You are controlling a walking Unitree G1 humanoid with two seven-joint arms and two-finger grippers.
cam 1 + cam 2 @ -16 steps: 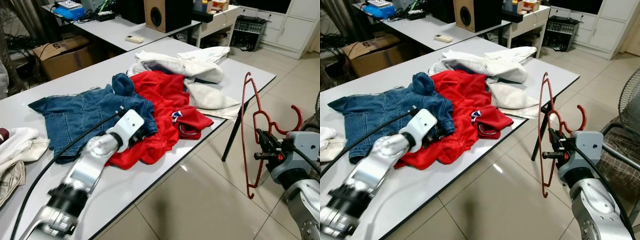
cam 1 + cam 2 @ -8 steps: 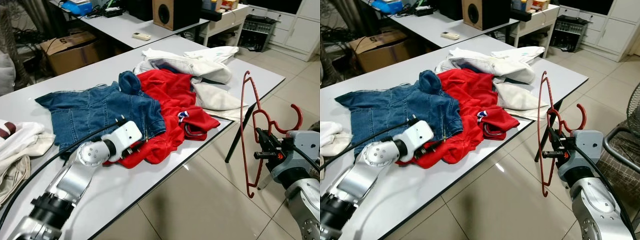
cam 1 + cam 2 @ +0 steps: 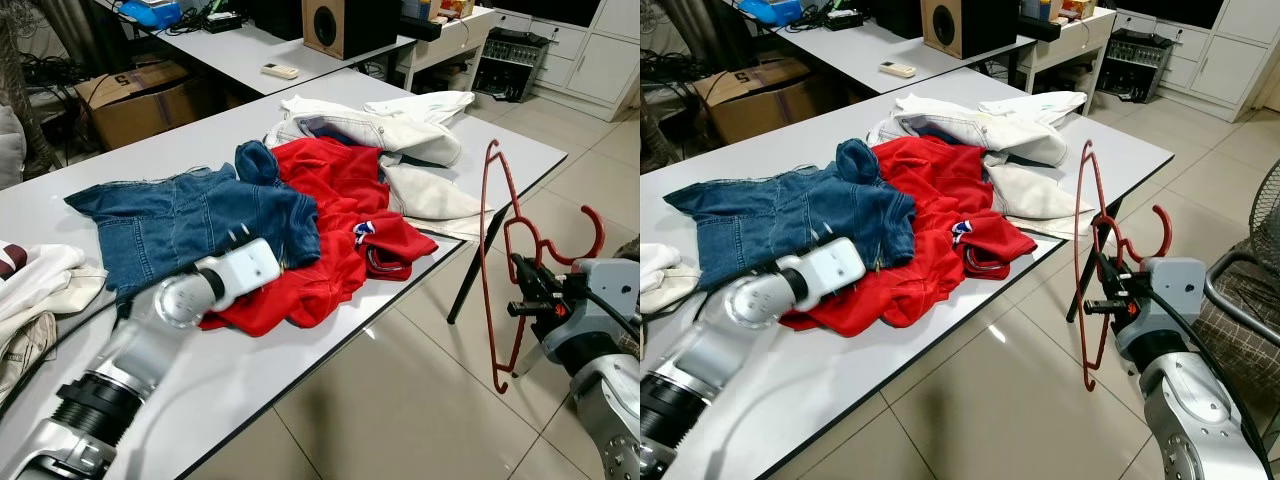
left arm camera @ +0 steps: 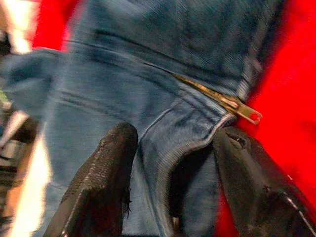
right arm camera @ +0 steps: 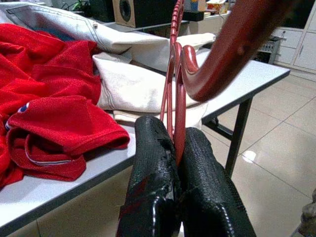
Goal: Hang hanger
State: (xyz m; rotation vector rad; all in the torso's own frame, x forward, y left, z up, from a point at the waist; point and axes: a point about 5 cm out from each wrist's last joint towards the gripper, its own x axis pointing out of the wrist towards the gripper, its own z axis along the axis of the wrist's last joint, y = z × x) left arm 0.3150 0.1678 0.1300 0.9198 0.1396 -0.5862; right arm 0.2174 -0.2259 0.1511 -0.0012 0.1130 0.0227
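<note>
My right gripper [image 5: 175, 148] pinches a dark red plastic hanger [image 3: 497, 270] upright beside the white table [image 3: 300, 375].
My left gripper [image 4: 173, 163] spreads wide over the blue denim jacket's [image 3: 180, 215] zipper hem.

Glossy red plastic hanger [image 3: 497, 270]; faded blue denim jacket [image 3: 190, 215]; soft red knit cloth shirt [image 3: 335, 235]; smooth matt white tabletop [image 3: 250, 375]; shiny floor tiles [image 3: 400, 400].

The left arm reaches out toward one o'clock, low and nearly level, its white wrist housing leading; the left gripper [image 4: 173, 163] has its two black fingers [image 4: 101, 185] spread apart. The right arm is bent at four o'clock, forearm raised, and the right gripper [image 5: 175, 163] is pinched tight, fingers pointing to nine o'clock.
</note>
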